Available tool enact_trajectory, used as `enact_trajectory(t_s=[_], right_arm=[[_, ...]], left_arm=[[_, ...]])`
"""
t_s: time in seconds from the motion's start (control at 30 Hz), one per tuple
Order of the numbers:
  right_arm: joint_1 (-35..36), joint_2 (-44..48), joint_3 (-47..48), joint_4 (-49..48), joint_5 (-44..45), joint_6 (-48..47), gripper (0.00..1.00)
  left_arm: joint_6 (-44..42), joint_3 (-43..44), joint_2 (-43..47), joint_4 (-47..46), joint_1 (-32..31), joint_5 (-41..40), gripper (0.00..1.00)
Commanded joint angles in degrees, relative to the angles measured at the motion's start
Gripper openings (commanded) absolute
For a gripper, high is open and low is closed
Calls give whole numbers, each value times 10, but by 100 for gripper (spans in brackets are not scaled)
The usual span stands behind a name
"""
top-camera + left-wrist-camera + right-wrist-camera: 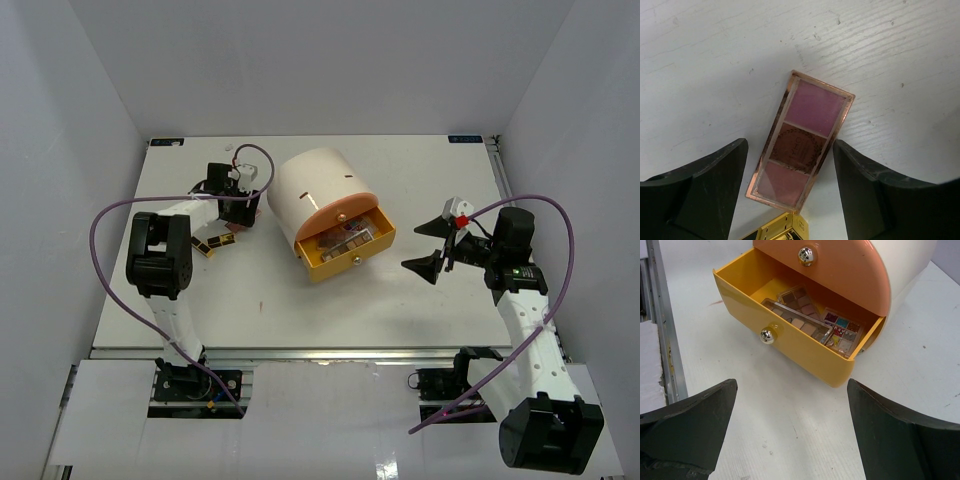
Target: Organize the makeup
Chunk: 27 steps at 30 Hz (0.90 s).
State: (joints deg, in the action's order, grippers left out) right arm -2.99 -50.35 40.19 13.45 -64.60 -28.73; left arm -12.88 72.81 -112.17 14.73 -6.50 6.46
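Observation:
A flat rose-gold eyeshadow palette [802, 140] with pink and brown pans lies on the white table. My left gripper [790, 145] is open and straddles it, with a gap on each side between the fingers and the palette. A gold-and-black bar [777, 230] lies just beside the palette's near end. From above, my left gripper [237, 212] points down at the far left, with gold-and-black bars [207, 243] next to it. My right gripper [432, 243] hangs open and empty, right of the open yellow drawer [790, 347], which holds palettes [800, 320].
The big cream cylinder [315, 185] stands at the table's middle with its yellow drawer [350, 262] pulled out toward the near right. A pink drawer front [840, 270] above it is closed. A metal rail [662, 330] runs along the table's near edge.

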Motion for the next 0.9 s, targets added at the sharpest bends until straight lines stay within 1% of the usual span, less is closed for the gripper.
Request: enact_trajectory(t_s=[0.0,0.03,0.07,0.13,0.2,0.33,0.5,0.67,0.8,0.87], right_arm=[[-6,3,-6,-6,-15,-2,97],[-6,4,-6,-6,-16,-2,97],[-7,4,-6,-6,-17,-1,97],[-8,5,-7,-6,-17,-1,97],[-9,5,-7,-6,-17,-2,97],[-11,6,-8,-5,-18,-2,97],[-13,7,-9,-6,-18,-4,97],[-17,9,-12,-6,-19,-6,97],[-18,10,-13,-6,-20,-11,97],[-19,9,-15,-6,-19,-13,97]], left_arm=[[3,11,-4,-1,1,-3,73],[5,10,-4,-1,1,-4,71],[12,8,-3,-1,2,-9,62],[21,2,0,-2,5,-15,55],[31,-5,8,-4,9,-21,43],[58,-13,26,-8,30,-35,29],[109,-15,95,-15,59,-29,22],[144,-36,188,-42,64,-21,19],[186,-104,306,-82,64,28,16],[206,-138,387,-100,64,73,16]])
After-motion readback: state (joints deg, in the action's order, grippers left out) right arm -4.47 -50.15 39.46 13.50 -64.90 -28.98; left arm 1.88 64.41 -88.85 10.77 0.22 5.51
